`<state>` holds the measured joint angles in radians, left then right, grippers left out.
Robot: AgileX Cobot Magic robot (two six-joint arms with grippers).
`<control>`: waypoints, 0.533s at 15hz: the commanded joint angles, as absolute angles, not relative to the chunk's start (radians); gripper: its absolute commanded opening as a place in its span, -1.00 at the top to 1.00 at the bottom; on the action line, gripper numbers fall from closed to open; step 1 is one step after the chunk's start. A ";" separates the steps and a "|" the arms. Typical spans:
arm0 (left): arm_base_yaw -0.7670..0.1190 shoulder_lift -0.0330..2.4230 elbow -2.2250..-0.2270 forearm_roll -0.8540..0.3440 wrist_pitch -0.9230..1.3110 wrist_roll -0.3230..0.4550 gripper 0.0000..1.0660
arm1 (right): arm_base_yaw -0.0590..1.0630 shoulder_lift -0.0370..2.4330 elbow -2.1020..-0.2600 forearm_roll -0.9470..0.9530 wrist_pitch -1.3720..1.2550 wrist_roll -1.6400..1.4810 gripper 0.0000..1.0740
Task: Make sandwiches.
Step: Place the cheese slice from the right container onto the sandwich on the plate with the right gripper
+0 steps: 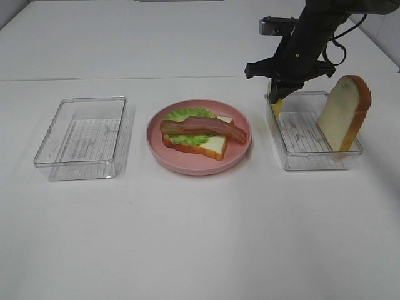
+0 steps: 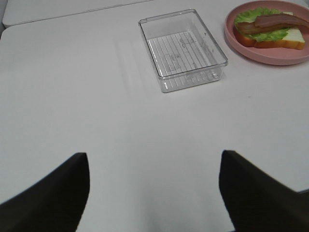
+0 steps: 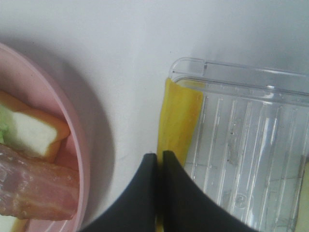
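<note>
Two grippers: right gripper (image 1: 278, 97) pinches the cheese (image 1: 275, 107) upright at the left wall of a tray (image 1: 312, 164), upper right of frame; left gripper (image 2: 154, 193) hangs spread above table (image 2: 72, 96).

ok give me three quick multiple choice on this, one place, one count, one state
1. Where does the bacon strip lie? A in a tray; B on the lettuce on the pink plate; C on the table.
2. How many clear trays? A one; B two; C three.
3. The right gripper is: A wide open; B shut on bread; C shut on the cheese slice.
Answers: B, bacon tops the lettuce; B, left tray and right tray flank the plate; C, it pinches the yellow slice.
</note>
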<state>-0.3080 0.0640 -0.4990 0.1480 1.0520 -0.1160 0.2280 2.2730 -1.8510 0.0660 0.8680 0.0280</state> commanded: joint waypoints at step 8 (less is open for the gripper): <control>-0.310 0.056 -0.498 0.142 1.048 -0.122 -0.35 | 0.241 2.076 -1.854 0.534 0.965 -0.247 1.00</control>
<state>-0.3080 0.0640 -0.4990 0.1480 1.0520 -0.1160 0.2460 2.0820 -1.8510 0.5170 0.9570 -0.2300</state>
